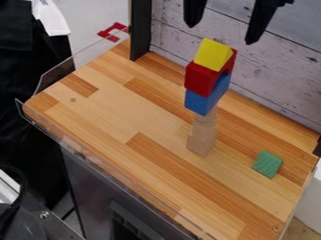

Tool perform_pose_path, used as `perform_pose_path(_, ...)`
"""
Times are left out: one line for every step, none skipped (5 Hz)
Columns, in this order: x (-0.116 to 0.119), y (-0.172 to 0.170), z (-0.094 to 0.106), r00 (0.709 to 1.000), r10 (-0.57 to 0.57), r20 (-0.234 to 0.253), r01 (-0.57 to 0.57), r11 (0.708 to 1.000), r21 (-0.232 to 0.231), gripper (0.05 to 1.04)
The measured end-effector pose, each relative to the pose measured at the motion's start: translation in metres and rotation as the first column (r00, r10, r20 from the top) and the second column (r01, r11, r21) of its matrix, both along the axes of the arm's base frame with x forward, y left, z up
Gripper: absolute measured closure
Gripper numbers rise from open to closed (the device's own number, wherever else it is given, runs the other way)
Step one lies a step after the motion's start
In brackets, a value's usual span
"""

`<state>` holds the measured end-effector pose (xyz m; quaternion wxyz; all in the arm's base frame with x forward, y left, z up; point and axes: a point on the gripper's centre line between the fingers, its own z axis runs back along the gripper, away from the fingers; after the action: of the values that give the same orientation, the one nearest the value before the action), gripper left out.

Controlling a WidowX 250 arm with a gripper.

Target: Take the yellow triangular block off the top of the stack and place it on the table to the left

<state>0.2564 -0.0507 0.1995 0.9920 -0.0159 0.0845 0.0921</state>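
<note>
Up at one o'clock, the end effector stands wide open! Near its six o'clock, the yellow block tops the tower on the counter; green block at the tower's four.

Black hand, two solid black fingers tapering downward, small dark nub jutting beside one

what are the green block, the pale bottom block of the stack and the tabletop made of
Green block: probably painted or stained wood, matte; faint lines cross its face.
Pale bottom block: looks like bare, unpainted wood, from its plain tan colour.
Tabletop: wood, or possibly a wood-look laminate, smooth, with joined light and darker strips.
</note>
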Motion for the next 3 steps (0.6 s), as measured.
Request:
perform_pose_path(0.001, 0.01, -0.004, 1.0, 0.01, -0.005, -0.01, 1.0, -0.023, 0.085)
perform_pose_path(0.001, 0.011, -0.01, 1.0, 0.018, -0.006, -0.018, 0.998, -0.057, 0.085)
perform_pose_path(0.006, 0.008, -0.019, 1.0, 0.0, -0.03, -0.003, 0.996, -0.086, 0.085)
